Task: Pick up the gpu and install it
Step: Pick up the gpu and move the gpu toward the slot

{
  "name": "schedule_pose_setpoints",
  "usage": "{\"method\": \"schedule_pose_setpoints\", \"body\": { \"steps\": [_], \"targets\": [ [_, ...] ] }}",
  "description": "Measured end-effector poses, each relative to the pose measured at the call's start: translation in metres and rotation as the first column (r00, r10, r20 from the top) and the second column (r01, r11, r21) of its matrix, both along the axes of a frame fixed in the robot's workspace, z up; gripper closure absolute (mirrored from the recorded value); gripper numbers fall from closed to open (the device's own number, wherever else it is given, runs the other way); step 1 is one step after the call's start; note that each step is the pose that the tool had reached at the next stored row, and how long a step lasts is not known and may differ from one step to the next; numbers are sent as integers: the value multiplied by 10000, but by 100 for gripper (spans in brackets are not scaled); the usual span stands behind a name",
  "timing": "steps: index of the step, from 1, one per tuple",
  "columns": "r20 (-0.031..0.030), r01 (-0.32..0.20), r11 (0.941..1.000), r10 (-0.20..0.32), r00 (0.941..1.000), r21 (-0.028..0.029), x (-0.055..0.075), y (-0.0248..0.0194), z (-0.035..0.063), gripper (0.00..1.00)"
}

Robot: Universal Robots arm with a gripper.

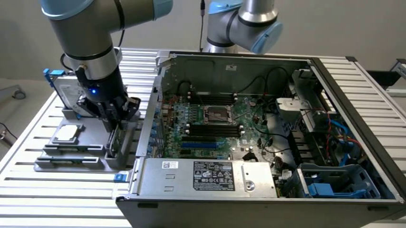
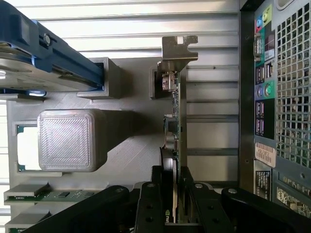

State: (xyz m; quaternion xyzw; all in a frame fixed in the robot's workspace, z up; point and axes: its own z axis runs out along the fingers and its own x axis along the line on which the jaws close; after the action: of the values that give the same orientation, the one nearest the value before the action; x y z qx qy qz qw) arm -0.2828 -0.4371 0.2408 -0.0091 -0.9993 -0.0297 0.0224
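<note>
Although the black gripper (image 2: 177,172) sits astride the gpu (image 2: 181,121), a slim green circuit board with a black cooler and a silver metal end bracket, you cannot tell whether it is clamped on the card, because the gripper body hides the card's near end in the wrist view. In the exterior view you see the card standing on edge in the grey plastic tray (image 1: 44,166) at the lower left of the frame. It is mostly masked by the gripper and by the grey-and-blue robot arm (image 1: 89,33), which is itself cut off by the top edge. Count on that tray one gpu, one silver hard drive with blue rails (image 1: 63,90), one small square silver chip (image 1: 68,134) and two green memory sticks (image 1: 70,148). One open black computer case (image 1: 330,80) fills the centre and right of the frame on the slatted aluminium table (image 1: 38,190), its lower right corner cropped.
</note>
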Motion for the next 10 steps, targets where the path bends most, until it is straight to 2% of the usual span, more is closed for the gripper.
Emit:
{"method": "schedule_pose_setpoints", "body": {
  "steps": [10],
  "targets": [
    [5, 0, 10000, 0, 10000, 4, 0, 0, 5, 74]
  ]
}}
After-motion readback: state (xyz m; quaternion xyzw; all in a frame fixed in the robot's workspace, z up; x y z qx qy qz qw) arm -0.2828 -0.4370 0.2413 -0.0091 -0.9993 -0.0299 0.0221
